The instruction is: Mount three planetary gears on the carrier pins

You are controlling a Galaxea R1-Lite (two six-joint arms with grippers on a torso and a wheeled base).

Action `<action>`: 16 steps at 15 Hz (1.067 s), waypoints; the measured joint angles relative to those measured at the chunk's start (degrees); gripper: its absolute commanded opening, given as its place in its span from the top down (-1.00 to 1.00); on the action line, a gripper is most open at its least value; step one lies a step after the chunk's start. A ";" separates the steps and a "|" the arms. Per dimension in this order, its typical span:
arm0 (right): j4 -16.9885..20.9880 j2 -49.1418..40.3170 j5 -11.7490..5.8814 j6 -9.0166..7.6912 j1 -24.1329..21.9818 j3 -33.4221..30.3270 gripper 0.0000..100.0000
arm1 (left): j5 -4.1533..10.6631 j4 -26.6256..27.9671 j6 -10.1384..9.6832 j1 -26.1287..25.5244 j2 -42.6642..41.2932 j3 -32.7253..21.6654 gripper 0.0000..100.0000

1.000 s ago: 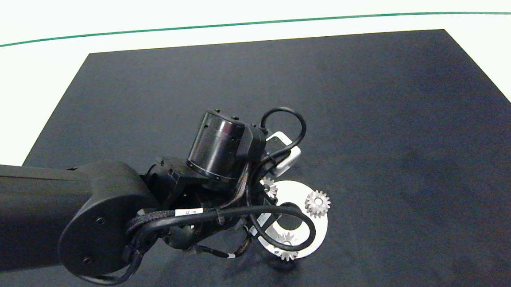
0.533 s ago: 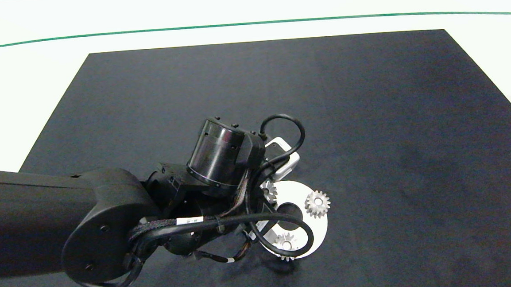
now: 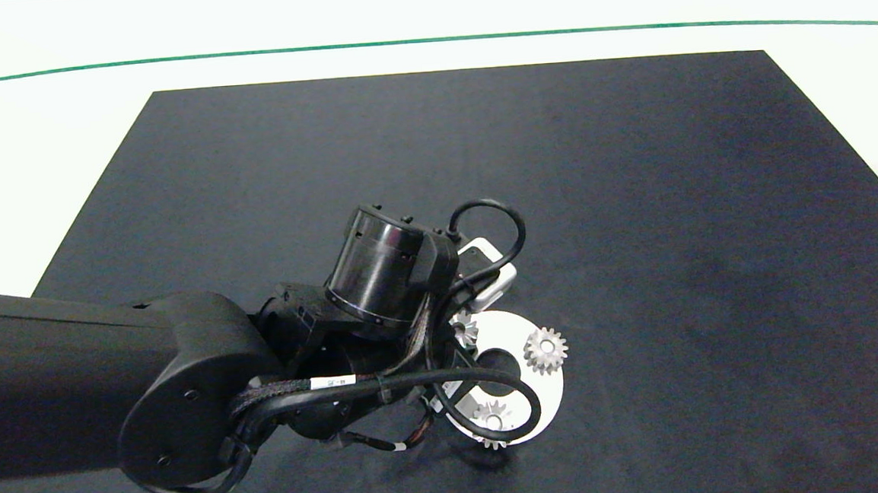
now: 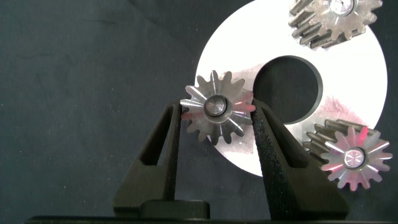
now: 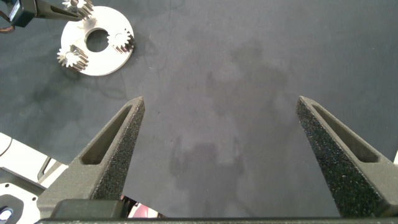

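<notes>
Three small silver gears sit on the white disc (image 4: 348,99) with the big centre hole. Two (image 4: 336,18) (image 4: 351,158) rest free on their pins; the third gear (image 4: 217,107) seems seated on a pin too, at the disc's edge, with the left end effector (image 4: 217,115) clamped on its teeth. The right end effector (image 5: 217,106) hangs wide apart over the dark table mat (image 3: 634,189), well away.

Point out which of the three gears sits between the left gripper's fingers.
The gear at the white disc's edge, flanked by the left gripper; the other two sit clear of it.
</notes>
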 measured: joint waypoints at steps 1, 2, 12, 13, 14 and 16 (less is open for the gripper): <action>0.00 0.00 0.00 -0.02 0.00 0.00 -1.00 | 0.00 0.02 0.05 0.00 0.02 0.02 0.86; 0.00 0.00 0.00 0.00 0.00 -0.02 -1.00 | -0.02 0.07 0.09 0.04 0.05 0.02 0.86; -0.02 0.00 0.00 -0.02 -0.02 -0.38 -1.00 | -0.07 0.30 0.16 0.00 -0.04 -0.13 0.86; -0.02 0.02 0.00 0.00 0.00 -0.38 -1.00 | -0.07 0.30 0.18 -0.02 -0.02 -0.22 0.86; -0.02 0.02 -0.02 -0.02 0.00 -0.38 -1.00 | -0.07 0.20 0.22 -0.02 -0.02 -0.24 0.86; -0.02 0.02 0.00 0.00 0.00 -0.38 -1.00 | -0.05 0.17 0.16 -0.11 -0.02 -0.37 0.86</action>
